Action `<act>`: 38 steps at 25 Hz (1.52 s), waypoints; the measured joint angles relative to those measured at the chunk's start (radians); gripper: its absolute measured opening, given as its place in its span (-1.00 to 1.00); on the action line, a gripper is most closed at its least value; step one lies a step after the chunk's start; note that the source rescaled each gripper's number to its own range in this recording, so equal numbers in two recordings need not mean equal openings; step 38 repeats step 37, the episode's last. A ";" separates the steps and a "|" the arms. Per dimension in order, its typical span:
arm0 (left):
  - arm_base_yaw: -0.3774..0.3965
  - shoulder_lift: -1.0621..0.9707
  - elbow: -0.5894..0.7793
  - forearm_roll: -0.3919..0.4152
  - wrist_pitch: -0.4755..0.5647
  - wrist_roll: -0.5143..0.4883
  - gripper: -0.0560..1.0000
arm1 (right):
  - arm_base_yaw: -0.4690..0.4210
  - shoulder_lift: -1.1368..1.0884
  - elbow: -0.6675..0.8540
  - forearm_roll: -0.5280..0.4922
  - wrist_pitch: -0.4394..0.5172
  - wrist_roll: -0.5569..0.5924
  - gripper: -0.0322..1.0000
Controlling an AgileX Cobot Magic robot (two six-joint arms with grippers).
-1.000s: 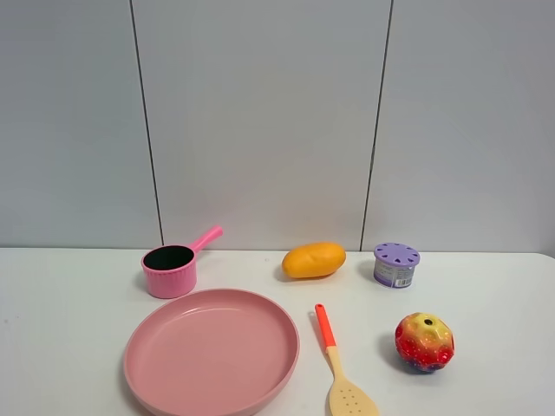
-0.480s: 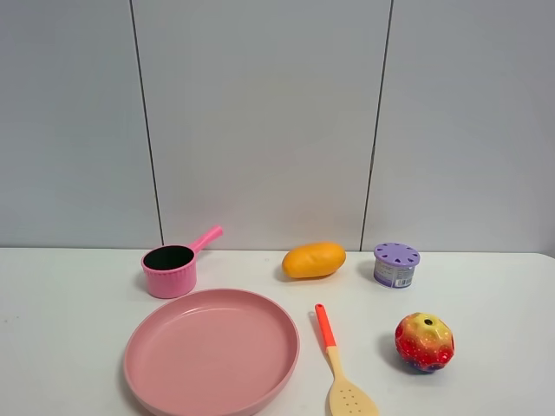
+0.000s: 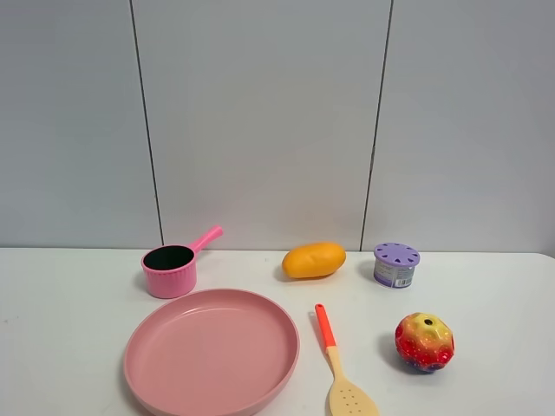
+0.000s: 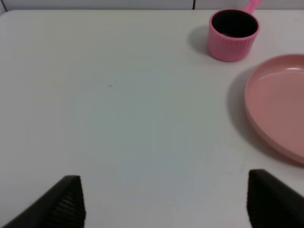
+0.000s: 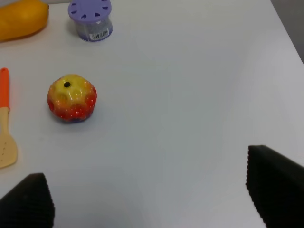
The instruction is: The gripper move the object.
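The object, a bumpy red toy fruit with a yellow top [image 3: 425, 341], sits on the white table at the right front; it also shows in the right wrist view [image 5: 72, 98]. No arm shows in the exterior view. My right gripper [image 5: 147, 202] is open and empty, its fingers wide apart, some way from the fruit. My left gripper [image 4: 164, 202] is open and empty over bare table, left of the pink plate [image 4: 275, 111].
A pink plate [image 3: 212, 350] lies front centre, a pink saucepan [image 3: 171, 269] behind it. An orange mango [image 3: 314, 259] and a purple-lidded can [image 3: 396, 264] stand at the back. A spatula [image 3: 338, 368] lies between plate and fruit. The table's right edge [image 5: 289, 35] is near.
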 joint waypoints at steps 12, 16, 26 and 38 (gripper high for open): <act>0.000 0.000 0.000 0.000 0.002 0.001 -0.44 | 0.000 0.000 0.000 0.000 0.000 0.000 1.00; 0.000 0.000 0.000 0.000 0.002 0.001 -0.44 | 0.000 0.000 0.000 0.000 0.000 0.000 1.00; 0.000 0.000 0.000 0.000 0.002 0.001 -0.44 | 0.000 0.000 0.000 0.000 0.000 0.000 1.00; 0.000 0.000 0.000 0.000 0.002 0.001 -0.44 | 0.000 0.000 0.000 0.000 0.000 0.000 1.00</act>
